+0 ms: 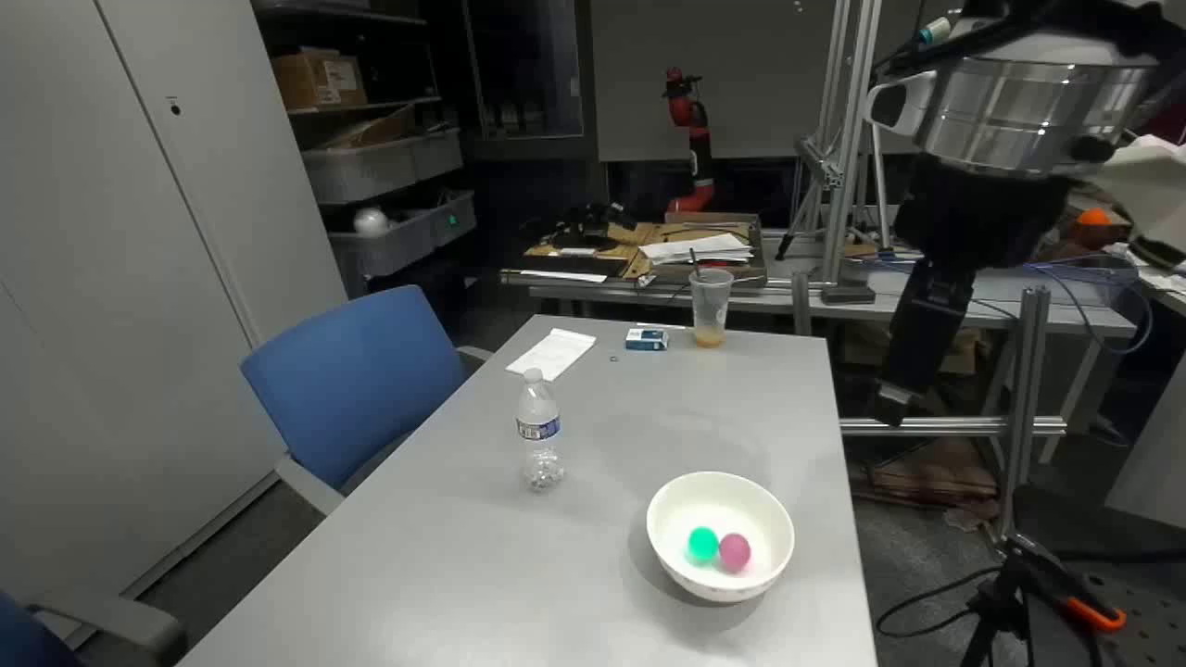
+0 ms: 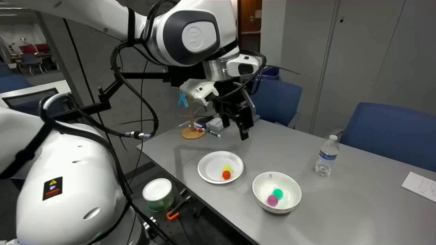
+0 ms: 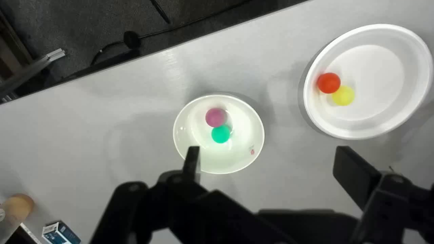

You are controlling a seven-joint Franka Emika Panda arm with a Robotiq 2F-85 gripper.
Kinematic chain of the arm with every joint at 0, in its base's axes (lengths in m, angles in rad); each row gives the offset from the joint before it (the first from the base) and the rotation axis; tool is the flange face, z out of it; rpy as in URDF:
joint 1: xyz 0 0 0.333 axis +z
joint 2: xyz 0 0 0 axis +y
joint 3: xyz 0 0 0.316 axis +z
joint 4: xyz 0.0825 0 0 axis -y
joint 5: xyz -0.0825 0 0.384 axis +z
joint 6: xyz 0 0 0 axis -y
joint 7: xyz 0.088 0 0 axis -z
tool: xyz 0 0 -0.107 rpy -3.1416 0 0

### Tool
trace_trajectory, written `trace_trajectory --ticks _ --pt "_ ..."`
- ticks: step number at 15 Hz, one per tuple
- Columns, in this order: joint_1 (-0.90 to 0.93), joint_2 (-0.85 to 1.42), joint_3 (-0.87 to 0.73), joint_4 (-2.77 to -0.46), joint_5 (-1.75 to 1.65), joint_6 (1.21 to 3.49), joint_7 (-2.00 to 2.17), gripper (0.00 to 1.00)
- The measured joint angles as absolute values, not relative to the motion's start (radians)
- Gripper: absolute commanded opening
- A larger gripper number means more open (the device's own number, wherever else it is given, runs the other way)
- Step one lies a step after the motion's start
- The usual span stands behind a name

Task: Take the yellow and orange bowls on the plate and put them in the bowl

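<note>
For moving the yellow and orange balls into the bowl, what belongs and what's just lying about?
Job: yellow ball, orange ball, plate, white bowl, gripper.

Just lying about: water bottle, cup, small box, paper, wooden stand, markers; pink ball and green ball in that bowl.

Clearest sign I've got: a yellow warning triangle on the black sticker on my arm, 8 o'clock in an exterior view. Bottle label: unreadable tbh.

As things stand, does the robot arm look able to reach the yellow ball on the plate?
Probably yes: the gripper is open and empty, and nothing covers the yellow ball in the wrist view. The orange ball close beside it may crowd the grasp.
</note>
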State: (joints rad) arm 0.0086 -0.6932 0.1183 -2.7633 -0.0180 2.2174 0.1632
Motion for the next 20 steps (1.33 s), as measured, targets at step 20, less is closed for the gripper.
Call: trace_trajectory --ticks 20 --pt "-0.003 -0.692 0.118 -2.760 0.024 2.236 0.392 1.00"
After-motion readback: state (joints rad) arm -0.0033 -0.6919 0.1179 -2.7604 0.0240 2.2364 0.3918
